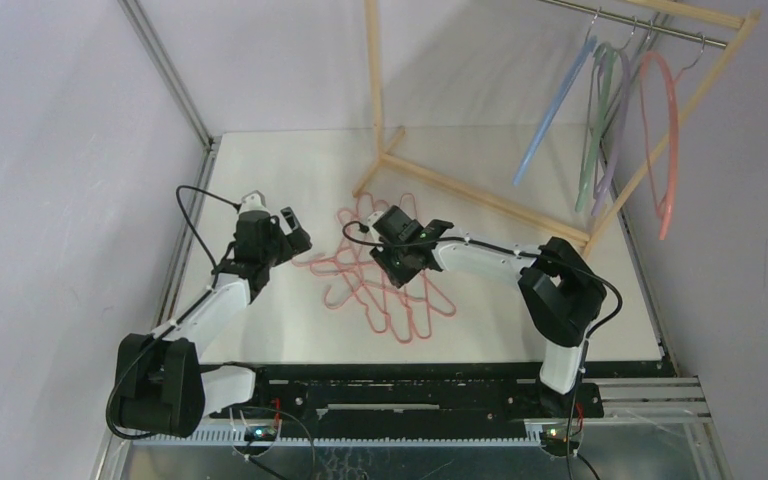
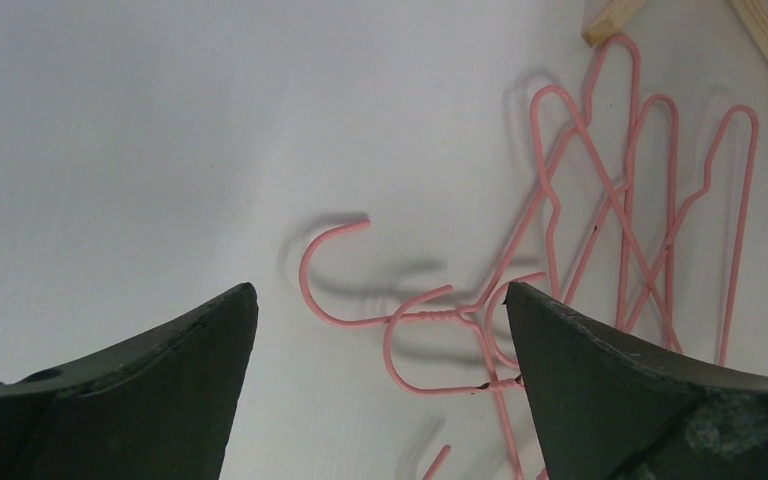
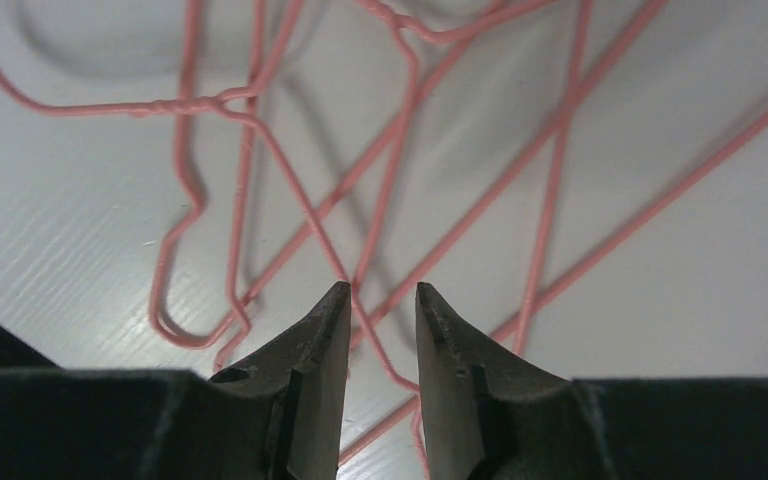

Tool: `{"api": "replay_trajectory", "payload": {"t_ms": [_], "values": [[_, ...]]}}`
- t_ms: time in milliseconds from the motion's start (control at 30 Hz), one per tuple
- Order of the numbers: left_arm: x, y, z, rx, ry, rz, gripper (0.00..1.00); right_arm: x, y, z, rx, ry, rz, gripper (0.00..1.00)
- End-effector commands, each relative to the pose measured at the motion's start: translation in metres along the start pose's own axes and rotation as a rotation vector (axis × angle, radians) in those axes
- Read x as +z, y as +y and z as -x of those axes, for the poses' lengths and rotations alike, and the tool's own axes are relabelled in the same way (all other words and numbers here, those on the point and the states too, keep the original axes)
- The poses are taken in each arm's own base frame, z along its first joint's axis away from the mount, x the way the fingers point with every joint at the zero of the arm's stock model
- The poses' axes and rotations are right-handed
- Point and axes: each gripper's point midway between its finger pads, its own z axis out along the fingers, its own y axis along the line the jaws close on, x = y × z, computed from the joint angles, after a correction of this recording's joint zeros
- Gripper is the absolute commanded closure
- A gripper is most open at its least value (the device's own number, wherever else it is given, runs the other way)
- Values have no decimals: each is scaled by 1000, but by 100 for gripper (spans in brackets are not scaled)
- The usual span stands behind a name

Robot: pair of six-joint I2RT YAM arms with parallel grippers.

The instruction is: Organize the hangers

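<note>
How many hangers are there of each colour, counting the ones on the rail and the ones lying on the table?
blue hanger, on the rail: 1
grey-green hanger, on the rail: 1
lilac hanger, on the rail: 1
salmon hanger, on the rail: 1
pink wire hangers, tangled on the table: about 6, too overlapped for an exact count
Total: about 10

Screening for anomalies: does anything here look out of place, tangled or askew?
Yes. The pink wire hangers lie in a tangled, overlapping heap on the table, hooks pointing different ways, while the coloured hangers hang on the rail. Nothing looks damaged or spilled.
</note>
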Motion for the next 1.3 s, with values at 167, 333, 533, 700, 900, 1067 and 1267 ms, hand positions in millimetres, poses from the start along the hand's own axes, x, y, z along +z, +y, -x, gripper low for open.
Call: {"api": "replay_trajectory", "payload": {"t_ms": [167, 333, 533, 700, 900, 1067, 1267], "values": [[-2, -2, 9, -28, -39, -14, 1, 4, -17, -36, 8, 44, -59, 52], [1, -1, 7, -27, -32, -8, 1, 1, -15, -51, 27, 45, -58, 48], [3, -3, 9, -26, -29, -11, 1, 2, -16, -49, 30, 31, -62, 46], [2, -4, 13, -21, -37, -10, 1, -24, -14, -27, 17, -72, -92, 46], [3, -3, 13, -22, -35, -7, 1, -60, 2, -2, 1, -187, -59, 44], [3, -5, 16, -26, -40, -10, 1, -53, 28, -4, -67, -157, -9, 45], [0, -3, 17, -27, -48, -4, 1, -38, 46, 0, -100, -140, 35, 47]]}}
